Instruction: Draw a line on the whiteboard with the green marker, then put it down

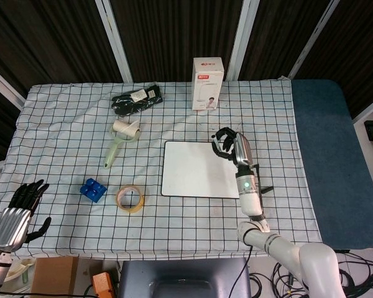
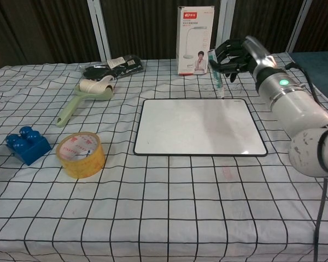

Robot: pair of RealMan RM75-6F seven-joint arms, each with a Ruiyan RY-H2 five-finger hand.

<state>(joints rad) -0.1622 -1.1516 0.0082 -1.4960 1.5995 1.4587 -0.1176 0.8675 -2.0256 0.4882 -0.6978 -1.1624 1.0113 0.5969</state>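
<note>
The whiteboard (image 1: 202, 169) (image 2: 199, 126) lies flat in the middle of the checked cloth. My right hand (image 1: 231, 144) (image 2: 238, 53) hovers over its far right corner and grips the green marker (image 2: 216, 73), which hangs tip down; the tip is at or just above the board's far edge, and I cannot tell if it touches. A small dark cap (image 1: 265, 188) lies on the cloth right of the board. My left hand (image 1: 15, 217) hangs off the table's near left corner, fingers apart, holding nothing.
A lamp box (image 1: 208, 84) (image 2: 195, 39) stands behind the board. To the left are a black bundle (image 2: 113, 65), a lint roller (image 2: 85, 95), a tape roll (image 2: 81, 154) and a blue brick (image 2: 27, 144). A blue mat (image 1: 326, 155) covers the right side.
</note>
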